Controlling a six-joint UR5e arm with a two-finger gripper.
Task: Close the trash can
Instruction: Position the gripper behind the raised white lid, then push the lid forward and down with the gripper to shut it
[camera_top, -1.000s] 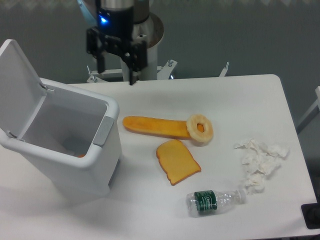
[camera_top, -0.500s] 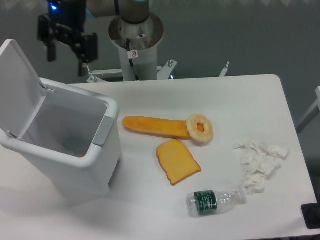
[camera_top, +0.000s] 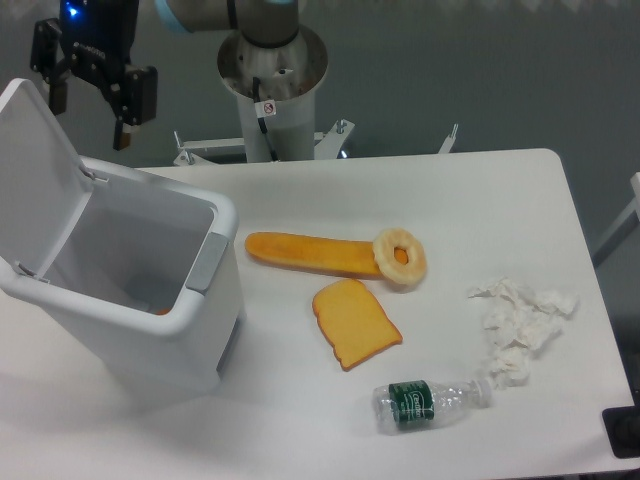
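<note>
Bottle (camera_top: 432, 401): clear plastic w/ green label, lying on its side at table's near edge, cap end toward the tissue.
Tissue (camera_top: 520, 329): crumpled white wad, R side of table (camera_top: 520, 200), just beside bottle's cap.
Toast (camera_top: 355, 322): orange-brown slice, flat, mid-table, just behind bottle.
Long bread (camera_top: 312, 253): orange loaf piece lying flat behind toast; R end touches a ring-shaped slice (camera_top: 401, 257).
Trash can (camera_top: 140, 290): big white bin, L side of table, grey latch on front facing the food. Lid (camera_top: 35, 170) swung up & back, standing open on far-L side; something orange low inside, can't tell what.
Gripper (camera_top: 88, 110): black, hangs in air behind the bin, near lid's top edge, not touching. Fingers (camera_top: 122, 128) point down, apart w/ nothing between them.
Robot base (camera_top: 273, 70): grey column behind table.
</note>
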